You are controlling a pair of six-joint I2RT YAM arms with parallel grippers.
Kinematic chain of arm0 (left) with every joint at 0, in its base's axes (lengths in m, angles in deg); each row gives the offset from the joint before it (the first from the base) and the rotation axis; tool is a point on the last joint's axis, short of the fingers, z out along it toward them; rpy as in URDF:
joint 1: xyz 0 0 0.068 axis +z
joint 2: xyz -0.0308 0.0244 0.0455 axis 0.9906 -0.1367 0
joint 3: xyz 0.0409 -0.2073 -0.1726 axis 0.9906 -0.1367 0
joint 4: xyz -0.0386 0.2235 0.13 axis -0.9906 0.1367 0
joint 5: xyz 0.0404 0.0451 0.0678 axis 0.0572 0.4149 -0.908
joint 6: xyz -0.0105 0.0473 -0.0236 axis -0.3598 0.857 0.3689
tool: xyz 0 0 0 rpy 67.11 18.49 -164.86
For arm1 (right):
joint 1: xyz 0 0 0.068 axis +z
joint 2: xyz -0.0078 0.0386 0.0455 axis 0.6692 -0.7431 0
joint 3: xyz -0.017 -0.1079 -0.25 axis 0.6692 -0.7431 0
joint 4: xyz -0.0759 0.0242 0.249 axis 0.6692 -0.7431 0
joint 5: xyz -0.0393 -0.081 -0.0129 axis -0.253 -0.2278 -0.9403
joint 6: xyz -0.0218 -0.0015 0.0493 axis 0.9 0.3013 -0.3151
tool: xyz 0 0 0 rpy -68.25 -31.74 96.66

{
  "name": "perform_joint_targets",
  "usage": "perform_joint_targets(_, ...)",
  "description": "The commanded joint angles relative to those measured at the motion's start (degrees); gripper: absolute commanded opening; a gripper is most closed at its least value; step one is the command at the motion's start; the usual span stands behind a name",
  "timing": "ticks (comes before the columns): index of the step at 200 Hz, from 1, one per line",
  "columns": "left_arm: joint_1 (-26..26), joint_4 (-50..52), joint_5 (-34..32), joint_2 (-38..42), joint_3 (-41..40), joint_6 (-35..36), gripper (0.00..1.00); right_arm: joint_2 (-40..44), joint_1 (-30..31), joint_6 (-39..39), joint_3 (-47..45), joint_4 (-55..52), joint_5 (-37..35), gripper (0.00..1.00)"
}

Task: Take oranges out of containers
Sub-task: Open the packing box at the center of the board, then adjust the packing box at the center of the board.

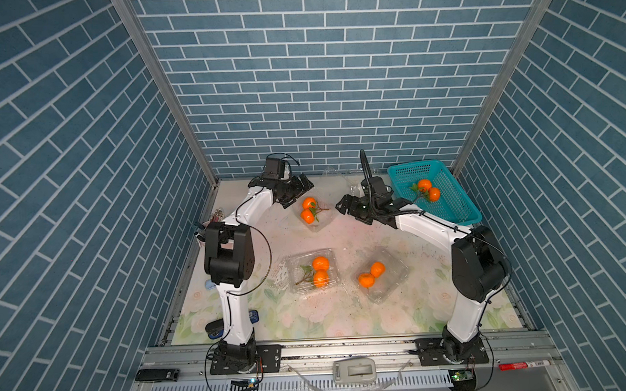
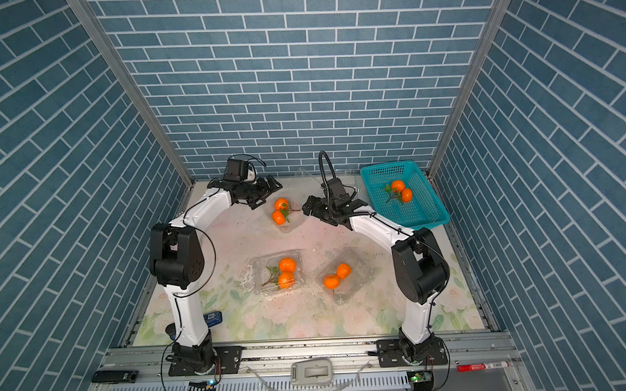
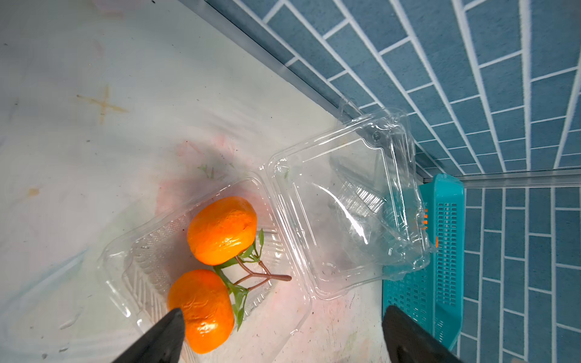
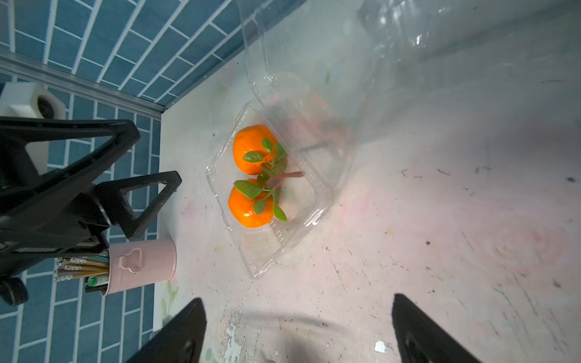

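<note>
Clear plastic throughout: four containers on table (image 1: 344, 320). Far container (image 1: 320, 226) open, lid (image 3: 339, 220) swung out toward basket (image 1: 458, 205); far pair (image 1: 309, 210) of oranges inside, stem and leaves attached. Near-left container (image 1: 296, 272) with left pair (image 1: 320, 271) inside; near-right container (image 1: 393, 268) with right pair (image 1: 371, 275) inside. Fourth container (image 1: 334, 175) empty, against back wall. Loose pair (image 1: 429, 190) in basket. Left gripper (image 3: 283, 311) spread wide, nothing held, just beside far container, one fingertip (image 3: 171, 327) over nearer orange. Right gripper (image 4: 298, 300) also wide, empty, facing same container from opposite side.
</note>
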Motion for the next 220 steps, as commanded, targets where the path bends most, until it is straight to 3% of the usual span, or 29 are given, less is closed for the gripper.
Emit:
perform_joint_targets(1, 1.25, 2.09, -1.32, 3.20, -4.18, 1.52, 0.99, -4.54, 2.54, -0.49, 4.19, -1.83, -2.66, 0.88)
perform_joint_targets(34, 3.28, -5.71, -1.16, 9.85, -16.37, -0.84, 0.99, -9.67, 3.93, -0.64, 7.87, -4.07, -5.00, 0.73)
perform_joint_targets(71, 4.30, -13.29, 1.25, 11.24, -22.87, -4.87, 0.99, -13.99, 4.84, -0.40, 10.75, -5.90, -7.12, 0.66)
perform_joint_targets(128, 4.48, -17.71, 4.70, 9.81, -24.48, -8.99, 0.99, -19.20, 6.01, -0.26, 16.12, -7.90, -8.69, 0.57)
perform_joint_targets(149, 4.65, -17.65, 4.73, 9.78, -24.46, -8.76, 0.99, -23.12, 6.11, 0.97, 20.08, -10.39, -8.26, 0.48)
perform_joint_targets(175, 5.63, -18.00, 5.14, 9.76, -24.69, -9.45, 0.99, -24.77, 5.98, 3.50, 22.81, -13.28, -9.53, 0.29)
perform_joint_targets(220, 6.59, -20.13, 6.36, 9.57, -25.88, -11.75, 0.99, -27.76, 4.85, 10.51, 29.82, -21.14, -10.96, 0.22)
